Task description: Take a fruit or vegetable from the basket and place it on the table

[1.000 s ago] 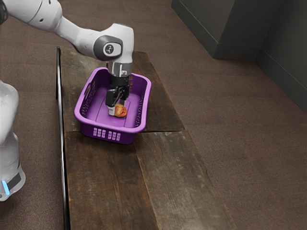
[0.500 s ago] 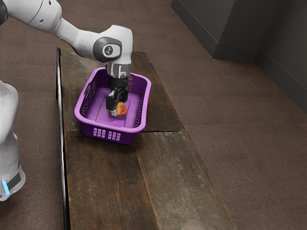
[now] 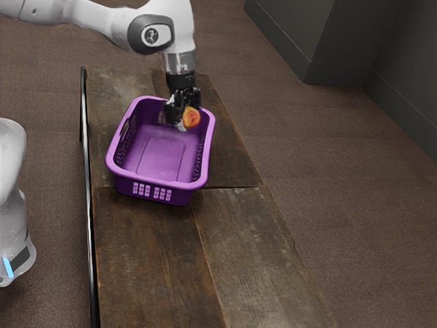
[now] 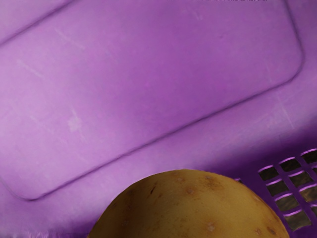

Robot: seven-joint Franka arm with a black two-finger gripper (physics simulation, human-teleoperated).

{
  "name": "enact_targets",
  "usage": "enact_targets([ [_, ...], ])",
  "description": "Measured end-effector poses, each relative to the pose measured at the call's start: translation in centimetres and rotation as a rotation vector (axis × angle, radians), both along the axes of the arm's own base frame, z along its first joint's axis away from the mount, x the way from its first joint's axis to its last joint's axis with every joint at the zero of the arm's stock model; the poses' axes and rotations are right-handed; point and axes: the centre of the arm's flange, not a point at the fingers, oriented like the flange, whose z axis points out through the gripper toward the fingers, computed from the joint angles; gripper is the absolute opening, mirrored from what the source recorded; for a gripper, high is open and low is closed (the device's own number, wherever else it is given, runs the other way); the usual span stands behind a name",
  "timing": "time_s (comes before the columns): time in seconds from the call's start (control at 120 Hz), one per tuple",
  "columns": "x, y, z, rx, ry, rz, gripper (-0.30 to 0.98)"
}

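Black two-finger gripper [image 3: 186, 121] pinched round orange-yellow fruit [image 3: 192, 118], upper centre of exterior frame, over purple plastic basket [image 3: 153, 182]. Lift called for firm grip, full clearance before crossing to brown wooden table [image 3: 249, 246].

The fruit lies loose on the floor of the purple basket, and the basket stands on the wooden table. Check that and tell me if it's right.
Not quite: the exterior view shows the fruit held in the gripper, raised off the floor of the purple basket. The basket does stand on the wooden table.
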Motion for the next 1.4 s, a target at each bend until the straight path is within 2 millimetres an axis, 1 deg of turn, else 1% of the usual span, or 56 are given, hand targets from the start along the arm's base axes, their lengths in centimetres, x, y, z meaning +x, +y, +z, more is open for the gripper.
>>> enact_targets([
  [0.075, -0.8, -0.5, 2.1, 0.023, -0.036, -0.023, 0.17],
  [0.108, -0.7, -1.2, 3.1, 0.040, -0.051, -0.041, 0.17],
  [0.125, -0.5, -1.9, 3.7, 0.052, -0.060, -0.056, 0.17],
  [0.175, 0.3, -4.6, 5.5, 0.092, -0.085, -0.105, 0.17],
  [0.225, 1.5, -7.9, 7.1, 0.128, -0.104, -0.164, 0.17],
  [0.308, 4.7, -14.4, 8.1, 0.154, -0.113, -0.280, 0.17],
  [0.35, 5.9, -17.7, 8.0, 0.157, -0.110, -0.336, 0.17],
  [0.392, 6.1, -20.7, 8.0, 0.155, -0.111, -0.383, 0.17],
  [0.442, 5.6, -24.2, 8.1, 0.155, -0.114, -0.434, 0.17],
  [0.5, 4.5, -28.2, 8.2, 0.156, -0.117, -0.489, 0.17],
  [0.558, 3.5, -32.0, 7.7, 0.142, -0.105, -0.538, 0.17],
  [0.608, 3.2, -34.1, 6.9, 0.133, -0.087, -0.556, 0.17],
  [0.642, 3.3, -35.3, 6.4, 0.124, -0.074, -0.563, 0.17],
  [0.692, 3.7, -37.2, 5.1, 0.111, -0.046, -0.572, 0.17],
  [0.742, 4.0, -38.6, 3.9, 0.096, -0.022, -0.572, 0.17],
  [0.8, 4.2, -39.7, 3.3, 0.075, -0.008, -0.564, 0.17],
  [0.842, 4.3, -40.1, 3.0, 0.064, -0.001, -0.556, 0.18],
  [0.9, 4.3, -40.7, 2.9, 0.055, -0.001, -0.549, 0.34],
  [0.942, 4.2, -40.9, 3.1, 0.051, -0.005, -0.543, 0.43],
  [1.042, 4.2, -40.6, 3.6, 0.042, -0.014, -0.519, 0.56],
  [1.075, 4.3, -40.0, 3.5, 0.040, -0.010, -0.504, 0.59],
  [1.108, 5.0, -38.4, 3.1, 0.036, 0.000, -0.468, 0.61],
  [1.142, 6.1, -36.3, 3.3, 0.030, 0.000, -0.423, 0.62],
  [1.175, 6.8, -34.7, 3.6, 0.025, -0.003, -0.387, 0.64],
  [1.2, 7.6, -33.5, 4.5, 0.021, -0.015, -0.362, 0.65],
  [1.225, 8.4, -32.4, 5.9, 0.018, -0.029, -0.339, 0.65],
  [1.25, 9.2, -31.0, 8.2, 0.011, -0.050, -0.313, 0.66],
  [1.292, 10.4, -27.3, 11.8, -0.002, -0.070, -0.252, 0.67],
  [1.333, 10.8, -23.7, 14.8, -0.006, -0.076, -0.202, 0.67],
  [1.367, 10.7, -21.2, 16.5, -0.002, -0.067, -0.169, 0.67],
  [1.4, 10.5, -18.9, 17.4, 0.014, -0.046, -0.141, 0.68],
])
